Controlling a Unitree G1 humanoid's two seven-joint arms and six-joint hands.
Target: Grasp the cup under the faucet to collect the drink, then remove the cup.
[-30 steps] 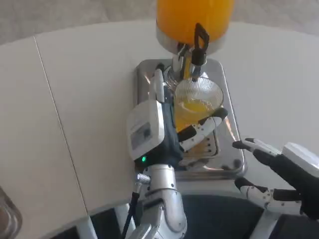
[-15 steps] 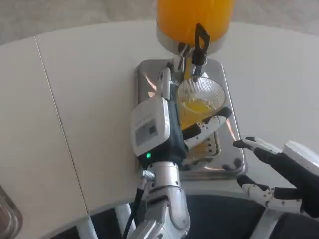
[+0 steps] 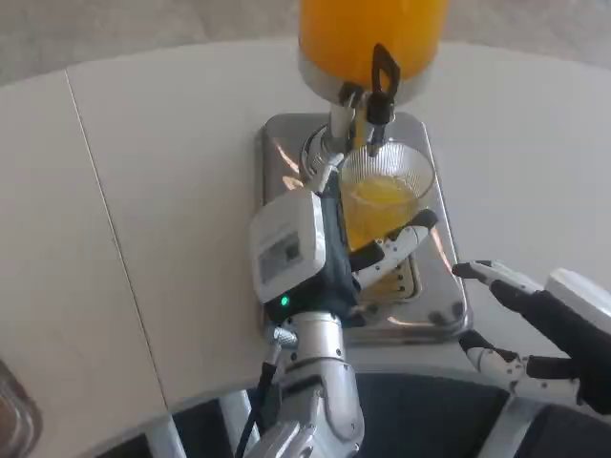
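A clear ribbed cup (image 3: 384, 196) holding orange drink is held above the steel drip tray (image 3: 434, 162), directly under the black-handled faucet (image 3: 379, 91) of the orange juice dispenser (image 3: 370, 38). My left hand (image 3: 320, 248) wraps around the cup from its left side, with fingers (image 3: 401, 241) curling across its front. My right hand (image 3: 539, 329) hovers at the table's near right edge, fingers spread, holding nothing.
The steel tray has a slotted drain (image 3: 396, 279) in front of the cup. A seam (image 3: 105, 219) runs down the white table on the left. A glass object (image 3: 14, 415) sits at the bottom left corner.
My left hand has shifted slightly forward and right with the cup, bringing it more squarely under the faucet. The right hand has barely moved.
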